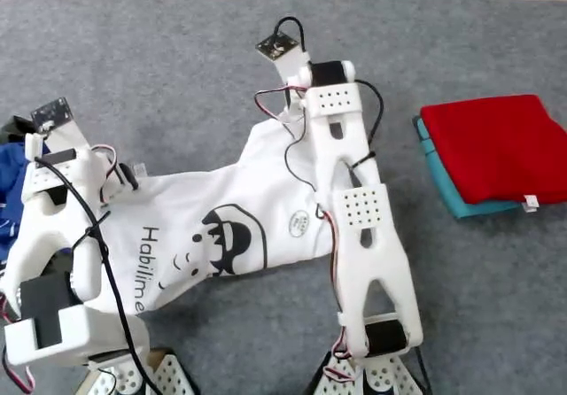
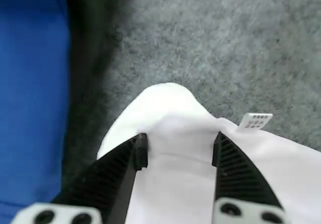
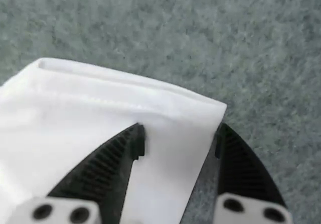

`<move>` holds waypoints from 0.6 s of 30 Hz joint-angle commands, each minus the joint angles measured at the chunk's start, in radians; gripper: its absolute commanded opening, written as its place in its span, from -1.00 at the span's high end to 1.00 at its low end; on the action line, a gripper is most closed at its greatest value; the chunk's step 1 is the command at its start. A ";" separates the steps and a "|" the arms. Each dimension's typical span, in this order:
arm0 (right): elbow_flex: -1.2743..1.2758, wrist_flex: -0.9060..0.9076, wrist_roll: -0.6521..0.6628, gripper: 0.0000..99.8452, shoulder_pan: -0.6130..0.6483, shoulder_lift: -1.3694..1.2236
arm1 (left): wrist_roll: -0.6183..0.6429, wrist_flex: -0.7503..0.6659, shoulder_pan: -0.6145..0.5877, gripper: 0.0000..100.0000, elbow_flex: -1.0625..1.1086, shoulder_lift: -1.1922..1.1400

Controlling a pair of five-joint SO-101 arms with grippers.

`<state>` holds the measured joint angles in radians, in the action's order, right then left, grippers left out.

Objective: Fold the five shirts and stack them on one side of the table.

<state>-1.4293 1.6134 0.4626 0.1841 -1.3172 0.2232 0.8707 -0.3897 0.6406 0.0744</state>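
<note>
Spreading over the middle of the grey desk (image 1: 177, 76), the white shirt (image 1: 266, 182) lies folded in half lengthwise, its printed cartoon face up. One end reaches toward the far side and the other toward the left.

The right arm (image 1: 363, 209) stretches from the near edge across the shirt's right part and hides the cloth under it. The left arm (image 1: 53, 236) stands over the shirt's left end.

The right arm's fingers (image 3: 115, 158) are parted astride the shirt's far hem, with cloth between them and bare desk just beyond. The left arm's fingers (image 2: 125, 169) are likewise parted, with a rounded corner of the white cloth between them.

At the right, well apart from the white shirt, a folded red shirt (image 1: 496, 147) rests on a folded teal shirt (image 1: 452, 202). A blue shirt (image 2: 30, 83) and a dark cloth (image 2: 90, 58) lie at the left edge, just beside the left arm.

A small white tag (image 2: 256, 120) sticks up from the white shirt's edge near the left arm's fingers.
</note>
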 commanded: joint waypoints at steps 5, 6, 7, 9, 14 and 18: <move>-0.064 0.020 -0.008 0.51 -0.026 0.067 | 0.009 -0.015 0.007 0.55 -0.004 0.006; -0.074 0.037 -0.008 0.51 -0.028 0.087 | 0.009 -0.015 0.007 0.55 -0.004 0.006; -0.085 0.052 -0.008 0.51 -0.028 0.105 | 0.009 -0.015 0.007 0.55 -0.004 0.006; -0.110 0.077 -0.008 0.51 -0.026 0.136 | 0.009 -0.015 0.005 0.55 -0.004 0.006; -0.122 0.063 -0.008 0.51 -0.025 0.154 | 0.012 -0.015 0.004 0.55 -0.004 0.005; -0.081 0.000 -0.008 0.51 -0.026 0.119 | 0.011 -0.012 0.001 0.55 -0.004 0.005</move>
<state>-1.5106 1.6609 0.4626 0.1688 -1.2359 0.2232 0.8707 -0.3897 0.6406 0.0744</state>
